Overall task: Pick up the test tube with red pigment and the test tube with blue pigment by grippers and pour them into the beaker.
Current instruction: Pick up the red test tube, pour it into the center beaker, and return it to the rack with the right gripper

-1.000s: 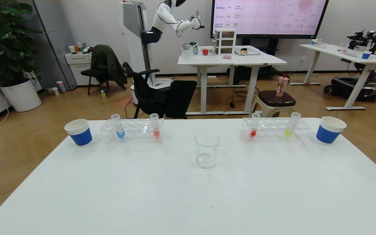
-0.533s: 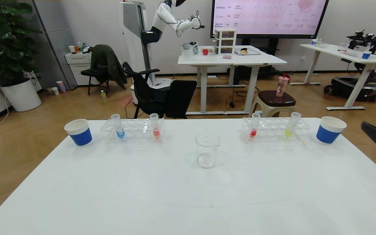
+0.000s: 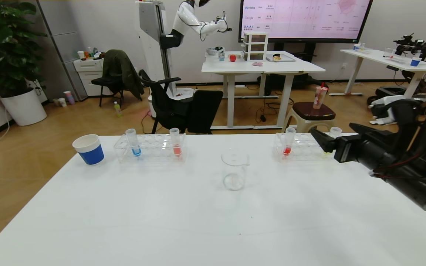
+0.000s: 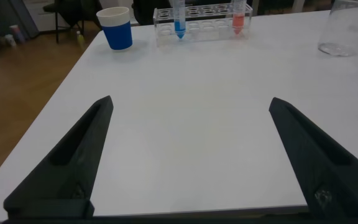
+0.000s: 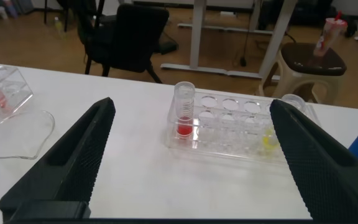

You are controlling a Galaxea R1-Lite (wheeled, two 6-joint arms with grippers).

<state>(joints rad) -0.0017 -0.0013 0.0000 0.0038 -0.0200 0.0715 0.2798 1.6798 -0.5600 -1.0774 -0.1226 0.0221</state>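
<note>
Head view: a white table (image 3: 183,221) carries two clear racks with the beaker (image 3: 234,169) standing between them, apart from both and holding no visible liquid. The left rack (image 3: 150,147) holds the test tube with blue pigment (image 3: 134,142), upright near its outer end, and a tube of paler salmon-orange liquid (image 3: 176,142) near its inner end. A blue-and-white paper cup (image 3: 88,149) stands just outside this rack. The right rack (image 3: 301,147) holds the test tube with red pigment (image 3: 288,142) upright at its inner end; a tube of yellow-green liquid (image 5: 286,118) stands toward the outer end, largely hidden here by the arm. The right claw (image 3: 318,139) hovers in front of the right rack, fingers spread wide, gripping nothing. Left wrist view: the left claw (image 4: 188,155) is low over the near table edge, fingers likewise spread and empty, well apart from the left rack.
</note>
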